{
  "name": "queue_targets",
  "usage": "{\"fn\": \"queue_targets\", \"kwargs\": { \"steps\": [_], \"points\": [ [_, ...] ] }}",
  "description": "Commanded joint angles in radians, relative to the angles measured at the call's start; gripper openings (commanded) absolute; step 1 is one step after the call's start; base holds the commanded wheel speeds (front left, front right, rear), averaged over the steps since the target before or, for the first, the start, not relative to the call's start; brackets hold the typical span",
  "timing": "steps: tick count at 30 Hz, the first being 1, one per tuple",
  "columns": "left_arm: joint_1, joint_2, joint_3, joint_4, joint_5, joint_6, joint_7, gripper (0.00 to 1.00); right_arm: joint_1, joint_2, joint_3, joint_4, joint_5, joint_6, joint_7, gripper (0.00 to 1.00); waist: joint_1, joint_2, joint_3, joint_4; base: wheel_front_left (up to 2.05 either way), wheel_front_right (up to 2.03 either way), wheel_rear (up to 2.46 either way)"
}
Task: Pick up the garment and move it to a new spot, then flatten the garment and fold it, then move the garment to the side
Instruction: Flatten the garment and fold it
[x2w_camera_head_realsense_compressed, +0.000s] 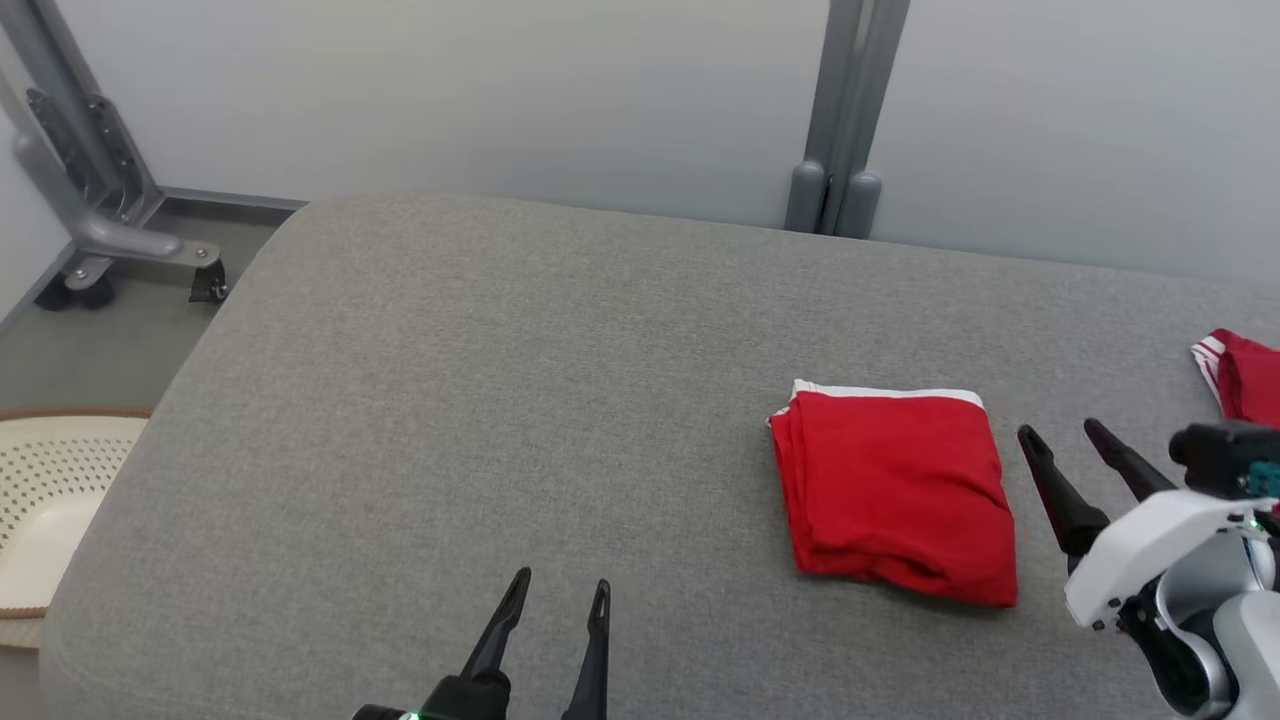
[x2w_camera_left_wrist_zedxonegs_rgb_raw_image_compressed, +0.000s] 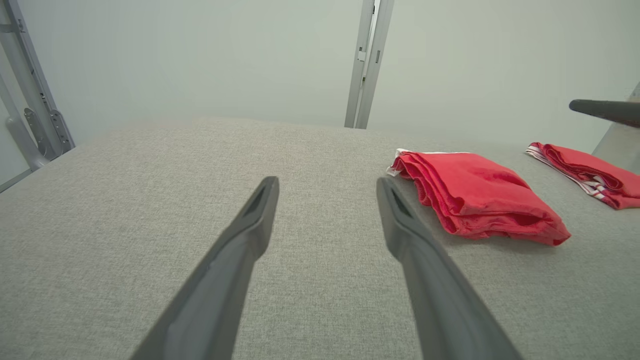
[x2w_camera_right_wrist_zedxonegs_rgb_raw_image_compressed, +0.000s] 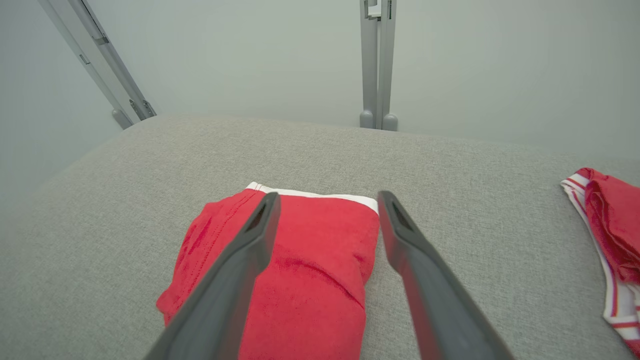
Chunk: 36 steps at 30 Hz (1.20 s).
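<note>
A red garment (x2w_camera_head_realsense_compressed: 895, 490) with a white band along its far edge lies folded into a compact rectangle on the grey padded table (x2w_camera_head_realsense_compressed: 500, 400). My right gripper (x2w_camera_head_realsense_compressed: 1062, 432) stands open just to its right, clear of the cloth, nothing between the fingers. In the right wrist view the folded garment (x2w_camera_right_wrist_zedxonegs_rgb_raw_image_compressed: 310, 270) lies below and between the spread fingers of that gripper (x2w_camera_right_wrist_zedxonegs_rgb_raw_image_compressed: 327, 197). My left gripper (x2w_camera_head_realsense_compressed: 562, 585) is open over bare table near the front edge, well left of the garment (x2w_camera_left_wrist_zedxonegs_rgb_raw_image_compressed: 475, 200); its fingers (x2w_camera_left_wrist_zedxonegs_rgb_raw_image_compressed: 327, 182) hold nothing.
A second red garment with white stripes (x2w_camera_head_realsense_compressed: 1240, 375) lies at the table's right edge. A pale perforated basket (x2w_camera_head_realsense_compressed: 50, 500) sits on the floor at the left. A grey metal stand (x2w_camera_head_realsense_compressed: 100, 200) and a grey post (x2w_camera_head_realsense_compressed: 835, 120) rise by the wall.
</note>
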Motion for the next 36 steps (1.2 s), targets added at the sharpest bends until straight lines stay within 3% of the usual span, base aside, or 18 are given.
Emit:
{"fn": "queue_targets", "kwargs": {
  "steps": [1,6,12,18,22,36],
  "points": [
    [0.019,0.001,0.009,-0.002,0.012,-0.002,-0.003,1.00,0.028,-0.002,-0.004,0.001,0.010,0.000,-0.023,1.00,0.0000,0.0000,-0.020,-0.038,0.00,0.00,0.00],
    [0.029,0.001,0.040,-0.010,0.011,0.000,-0.003,1.00,0.096,-0.003,0.023,-0.006,0.003,0.000,-0.115,1.00,0.0000,0.0000,-0.044,-0.097,0.00,0.00,0.00],
    [0.057,0.002,0.116,-0.020,-0.005,0.008,-0.003,1.00,0.144,0.044,0.014,0.037,-0.064,0.000,-0.242,1.00,0.0000,0.0000,-0.070,-0.173,0.00,0.00,0.00],
    [0.093,0.002,0.171,-0.001,0.007,-0.021,-0.001,1.00,0.168,0.093,0.003,0.091,-0.140,0.000,-0.319,1.00,0.0000,0.0000,-0.097,-0.206,0.00,0.00,0.00],
    [0.115,0.002,0.201,0.010,0.010,-0.036,-0.001,1.00,0.192,0.114,-0.012,0.102,-0.181,0.000,-0.333,1.00,0.0000,0.0000,-0.113,-0.216,0.00,0.00,0.00],
    [0.151,0.002,0.259,0.015,0.012,-0.079,-0.001,1.00,0.335,0.236,-0.079,-0.059,-0.309,0.000,-0.334,1.00,0.0000,0.0000,-0.157,-0.230,0.00,0.00,0.00]
  ]
}}
